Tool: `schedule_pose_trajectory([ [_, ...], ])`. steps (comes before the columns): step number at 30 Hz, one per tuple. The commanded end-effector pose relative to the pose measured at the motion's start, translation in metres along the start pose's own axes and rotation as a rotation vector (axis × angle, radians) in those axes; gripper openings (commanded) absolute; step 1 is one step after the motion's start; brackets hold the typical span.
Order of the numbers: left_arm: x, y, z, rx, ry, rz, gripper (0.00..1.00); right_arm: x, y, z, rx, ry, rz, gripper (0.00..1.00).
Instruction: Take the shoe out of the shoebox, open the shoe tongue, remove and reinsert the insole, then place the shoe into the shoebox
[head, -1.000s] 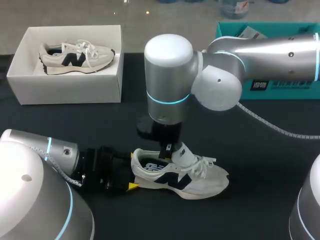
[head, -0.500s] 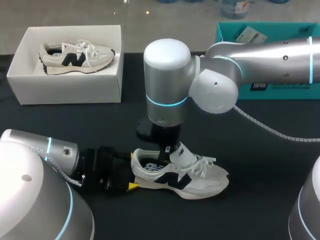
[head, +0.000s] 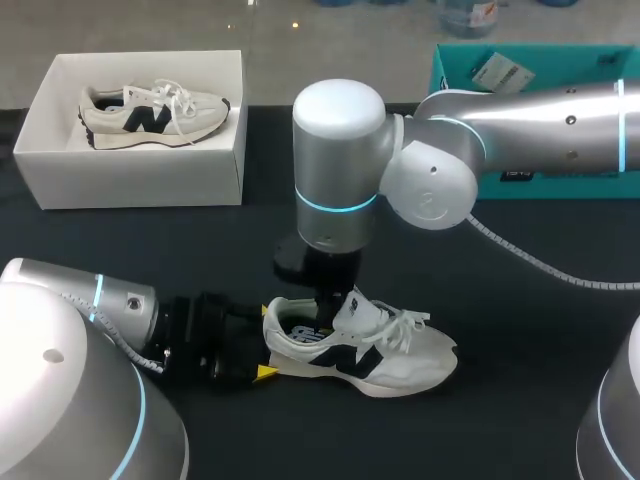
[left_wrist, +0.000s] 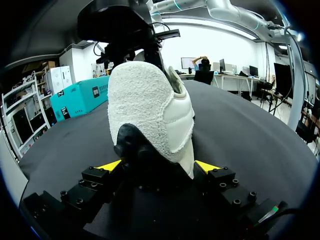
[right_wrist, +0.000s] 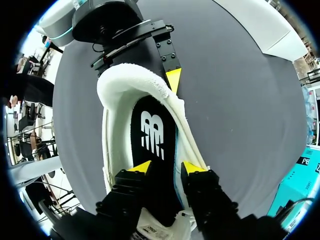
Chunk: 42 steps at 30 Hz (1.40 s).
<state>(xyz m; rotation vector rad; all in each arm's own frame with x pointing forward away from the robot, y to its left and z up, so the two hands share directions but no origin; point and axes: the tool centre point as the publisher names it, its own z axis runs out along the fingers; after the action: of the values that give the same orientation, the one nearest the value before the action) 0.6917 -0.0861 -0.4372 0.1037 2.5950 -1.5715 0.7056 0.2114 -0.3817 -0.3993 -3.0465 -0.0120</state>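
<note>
The shoe (head: 385, 350) sits upright on the black worktop (head: 520, 330), well apart from the white shoebox (head: 140, 170), which holds a second shoe (head: 150, 113); the left claw (left_wrist: 159, 167) is clenched on the worktop shoe's heel from both sides; the right claw (right_wrist: 166, 167) hangs at its opening, over the black insole (right_wrist: 152, 132); whether it grips anything I cannot tell.

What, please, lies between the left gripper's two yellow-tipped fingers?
The heel of the white-and-navy suede sneaker, clamped by both fingers, as the left wrist view shows.
</note>
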Motion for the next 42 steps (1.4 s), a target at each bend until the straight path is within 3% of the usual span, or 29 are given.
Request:
schedule_pose_trajectory([
  [1, 0.002, 0.002, 0.001, -0.004, 0.001, 0.001, 0.00, -0.003, 0.001, 0.003, 0.004, 0.004, -0.002, 0.40],
  [12, 0.002, 0.002, 0.001, -0.004, 0.001, 0.001, 0.00, 0.000, 0.019, 0.039, 0.007, 0.065, -0.031, 0.38],
  [20, 0.002, 0.002, 0.001, -0.004, 0.001, 0.001, 0.00, 0.019, 0.032, 0.069, 0.016, 0.137, -0.053, 0.36],
  [23, 0.002, 0.002, 0.001, -0.004, 0.001, 0.001, 0.00, 0.025, 0.031, 0.071, 0.026, 0.155, -0.054, 0.32],
  [25, 0.002, 0.002, 0.001, -0.004, 0.001, 0.001, 0.00, 0.027, 0.029, 0.070, 0.039, 0.163, -0.054, 0.05],
  [26, 0.002, 0.002, 0.001, -0.004, 0.001, 0.001, 0.00, 0.028, 0.028, 0.070, 0.041, 0.164, -0.054, 0.00],
  [42, 0.002, 0.002, 0.001, -0.004, 0.001, 0.001, 0.00, 0.024, 0.014, 0.043, 0.087, 0.135, -0.032, 0.00],
])
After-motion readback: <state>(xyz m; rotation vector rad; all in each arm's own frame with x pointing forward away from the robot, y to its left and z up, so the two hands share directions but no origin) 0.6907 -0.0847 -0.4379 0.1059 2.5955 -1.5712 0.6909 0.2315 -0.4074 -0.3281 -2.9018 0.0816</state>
